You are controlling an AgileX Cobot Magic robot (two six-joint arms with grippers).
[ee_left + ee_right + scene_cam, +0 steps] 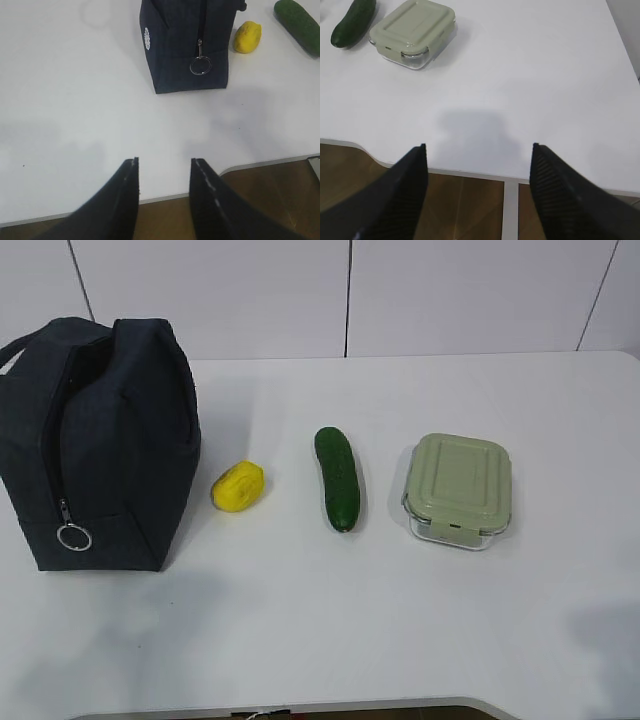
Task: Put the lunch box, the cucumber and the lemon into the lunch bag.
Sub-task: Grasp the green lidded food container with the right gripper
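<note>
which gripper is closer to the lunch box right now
The right gripper. It hangs open over the table's near edge with the lunch box ahead to its left. The left gripper faces the lunch bag, box out of view.

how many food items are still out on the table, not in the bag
3: the lemon lies right beside the lunch bag, the cucumber in the middle, the lunch box farthest right. The bag's inside is hidden, so more could be in there.

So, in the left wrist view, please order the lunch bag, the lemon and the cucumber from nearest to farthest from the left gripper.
1. lunch bag, straight ahead of the left gripper
2. lemon, right of the bag
3. cucumber, far right
</note>
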